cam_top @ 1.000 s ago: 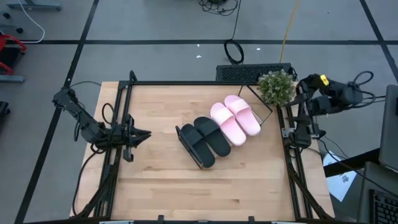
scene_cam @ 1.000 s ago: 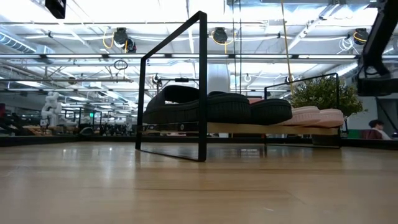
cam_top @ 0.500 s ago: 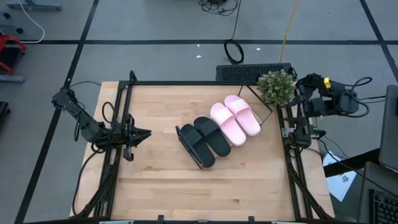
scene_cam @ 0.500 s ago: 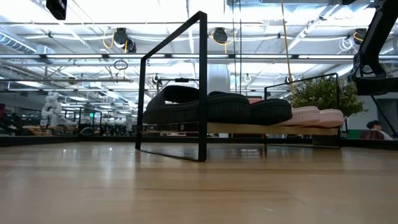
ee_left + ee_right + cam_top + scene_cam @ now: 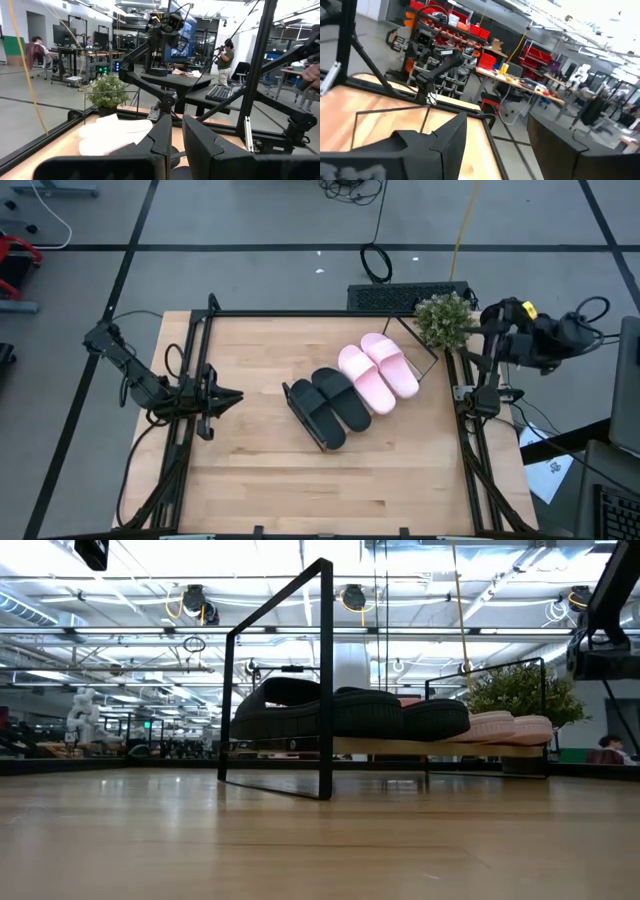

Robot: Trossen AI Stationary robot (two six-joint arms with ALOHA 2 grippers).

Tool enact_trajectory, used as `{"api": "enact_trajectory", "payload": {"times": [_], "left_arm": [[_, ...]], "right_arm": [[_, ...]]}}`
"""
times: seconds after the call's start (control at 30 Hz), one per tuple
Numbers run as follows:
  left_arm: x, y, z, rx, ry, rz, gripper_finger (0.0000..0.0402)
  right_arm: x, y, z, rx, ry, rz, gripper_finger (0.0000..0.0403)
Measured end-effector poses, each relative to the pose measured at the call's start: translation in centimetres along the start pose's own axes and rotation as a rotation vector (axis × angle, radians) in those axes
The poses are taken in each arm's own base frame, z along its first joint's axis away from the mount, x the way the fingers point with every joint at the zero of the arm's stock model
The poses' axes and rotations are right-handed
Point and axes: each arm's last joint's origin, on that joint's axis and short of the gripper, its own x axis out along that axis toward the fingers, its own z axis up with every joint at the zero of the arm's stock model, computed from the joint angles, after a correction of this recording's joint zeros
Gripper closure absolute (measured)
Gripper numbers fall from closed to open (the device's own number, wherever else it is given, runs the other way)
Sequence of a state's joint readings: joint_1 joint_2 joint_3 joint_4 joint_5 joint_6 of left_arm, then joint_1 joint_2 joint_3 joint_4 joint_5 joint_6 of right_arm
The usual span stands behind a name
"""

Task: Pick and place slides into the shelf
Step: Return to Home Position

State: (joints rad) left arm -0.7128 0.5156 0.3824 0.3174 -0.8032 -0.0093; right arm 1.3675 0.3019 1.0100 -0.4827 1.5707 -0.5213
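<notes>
While four matte black and pale pink slip-on slides (image 5: 342, 400), probably light and bendy, best held by the strap, fill the black-framed wooden shelf (image 5: 326, 690), the left gripper (image 5: 177, 122) beside it has fingers almost together; the right gripper (image 5: 497, 120) opposite has fingers about half apart. Both are empty.

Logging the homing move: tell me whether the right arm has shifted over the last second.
Yes: seen from above, the right arm has shifted slightly toward the far edge of the table, still beside the potted plant.

Left pincer (image 5: 177, 131) fills the foreground, fingers almost touching, nothing between them. Pale pink slides (image 5: 112, 134) lie ahead at eleven o'clock, a potted plant (image 5: 106, 92) just beyond them, the other arm (image 5: 150, 52) at twelve, a person (image 5: 227, 54) standing farther off at one.
</notes>
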Motion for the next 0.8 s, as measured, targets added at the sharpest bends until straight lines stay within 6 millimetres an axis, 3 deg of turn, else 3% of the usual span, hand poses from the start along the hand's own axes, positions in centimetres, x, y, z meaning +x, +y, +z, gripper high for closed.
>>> {"api": "enact_trajectory", "payload": {"times": [0.37, 0.47, 0.67, 0.8], "left_arm": [[0.0, 0.0, 0.0, -0.008, 0.004, 0.000, 0.0355], [0.0, 0.0, -0.1, -0.022, 0.007, -0.001, 0.0355], [0.0, -0.1, -0.1, -0.041, 0.009, -0.041, 0.0355], [0.0, -0.1, -0.1, -0.040, 0.010, -0.046, 0.0355]], "right_arm": [[0.0, 1.1, 0.1, -0.028, -0.064, 0.137, 0.0206], [0.0, 0.7, 0.2, -0.005, -0.023, 0.057, 0.0206], [0.0, 0.4, 1.0, -0.031, -0.022, 0.054, 0.0206], [-0.1, 2.1, 0.1, -0.009, -0.025, 0.061, 0.0206]]}}
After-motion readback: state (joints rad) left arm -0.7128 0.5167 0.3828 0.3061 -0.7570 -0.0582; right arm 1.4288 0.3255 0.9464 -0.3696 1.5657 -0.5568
